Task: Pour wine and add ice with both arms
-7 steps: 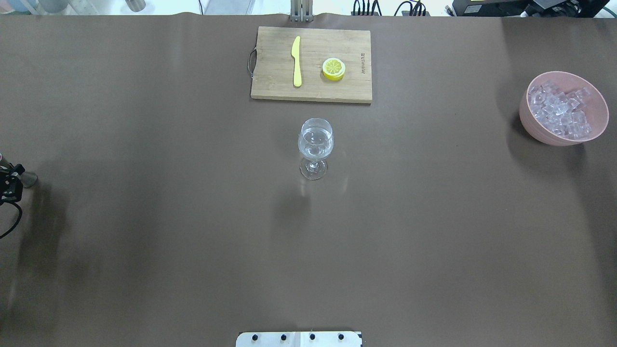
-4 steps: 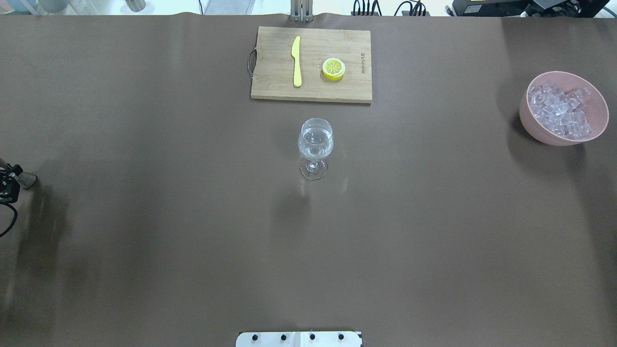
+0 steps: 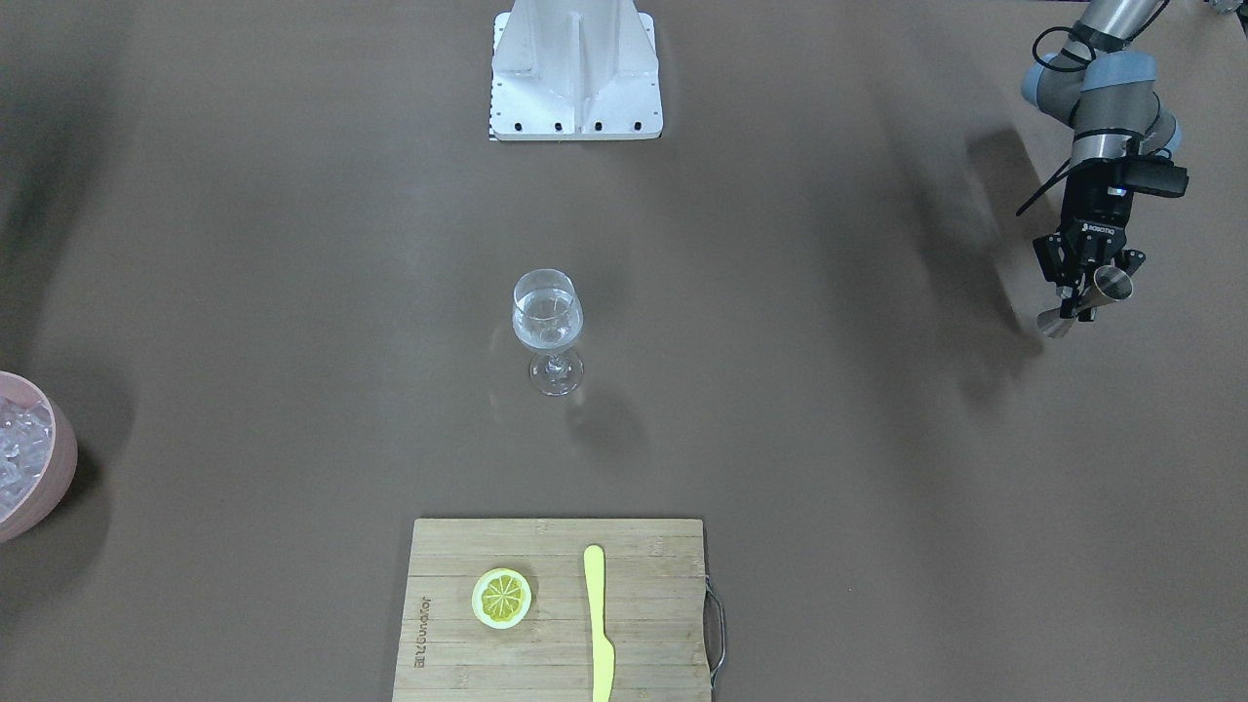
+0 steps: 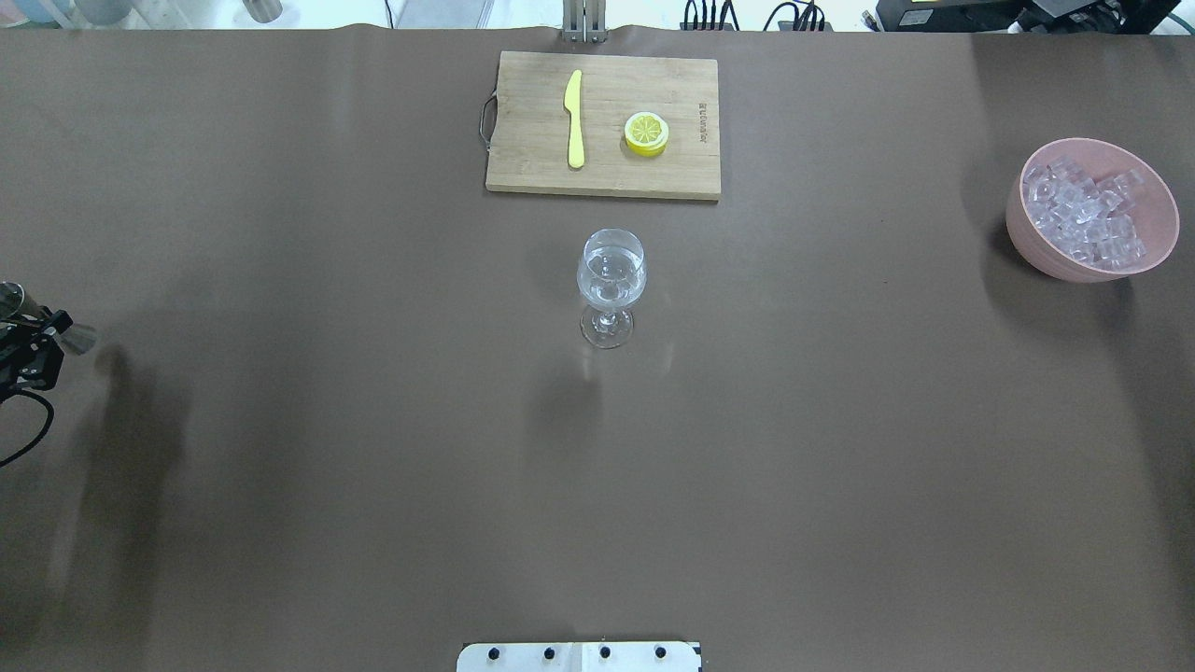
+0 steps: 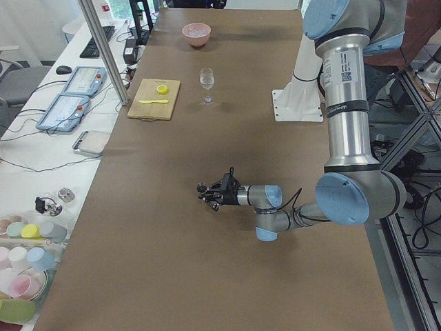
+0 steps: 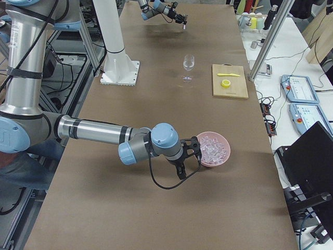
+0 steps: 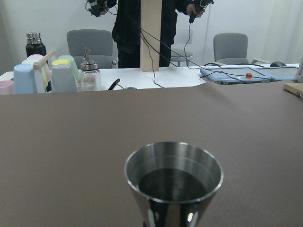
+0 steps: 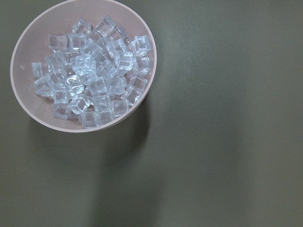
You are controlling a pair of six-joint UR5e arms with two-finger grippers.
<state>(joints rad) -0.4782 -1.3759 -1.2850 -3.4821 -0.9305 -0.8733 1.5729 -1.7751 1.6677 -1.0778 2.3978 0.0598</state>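
Note:
A clear stemmed glass (image 4: 611, 280) stands mid-table with colourless wine (image 3: 547, 327) in its bowl. At the table's far left end my left gripper (image 4: 39, 331) is shut on a steel jigger (image 3: 1100, 292), which is held tilted above the table. The left wrist view looks into the jigger's cup (image 7: 173, 177). The ice (image 4: 1083, 219) is heaped in a pink bowl (image 4: 1034, 250) at the far right. My right gripper (image 6: 185, 159) hovers beside that bowl (image 6: 208, 163). It shows only in the right side view, and it is wide open. The right wrist view shows the ice (image 8: 90, 71) from above.
A wooden cutting board (image 4: 602, 126) lies beyond the glass, carrying a yellow knife (image 4: 574, 117) and a lemon slice (image 4: 646, 133). The white pedestal (image 3: 575, 68) stands at the robot's edge. Cups and bottles (image 7: 52, 71) crowd a side bench past the left end.
My left gripper has shifted a little to the right, further into the overhead view, with the jigger more tilted. The glass and bowl have not moved.

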